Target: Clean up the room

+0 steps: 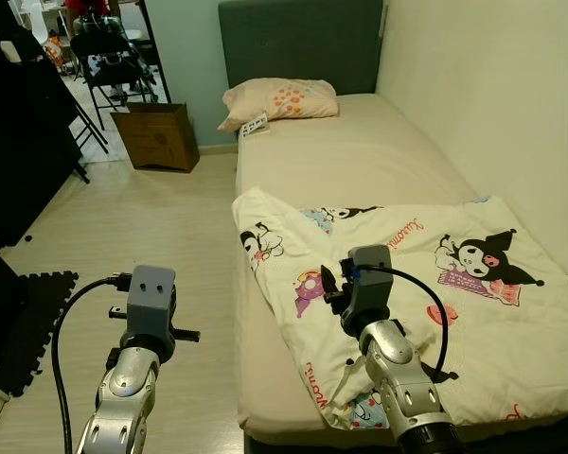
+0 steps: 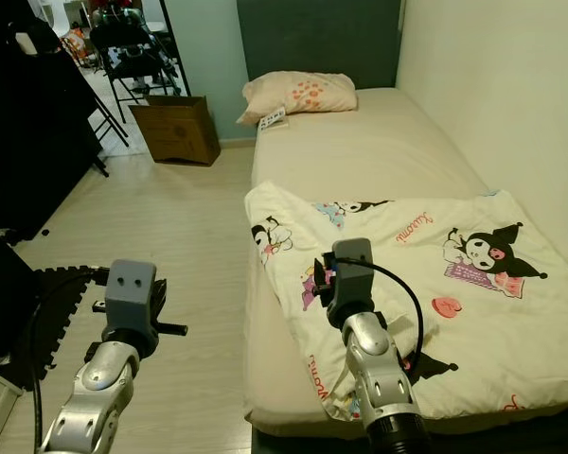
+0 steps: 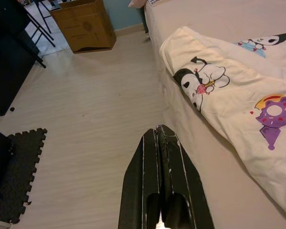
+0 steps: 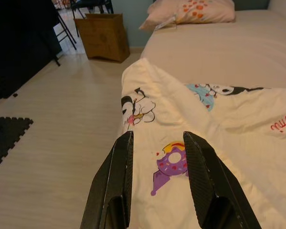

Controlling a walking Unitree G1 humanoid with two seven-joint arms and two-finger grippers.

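A white blanket (image 1: 407, 284) printed with cartoon figures lies rumpled across the near half of the bed (image 1: 360, 156), one corner folded near the bed's left edge. A peach pillow (image 1: 279, 99) rests at the headboard with a small paper (image 1: 256, 124) beside it. My right gripper (image 4: 158, 134) is open above the blanket's donut print (image 4: 174, 157), with nothing between its fingers. My left gripper (image 3: 158, 129) is shut and empty, held over the wooden floor (image 3: 86, 124) just left of the bed's edge.
A brown cardboard box (image 1: 158, 135) stands on the floor near the bed's head. A black foam mat (image 1: 33, 322) and dark furniture (image 1: 19, 142) line the left side. A folding chair (image 1: 109, 61) stands beyond. A wall runs along the bed's right side.
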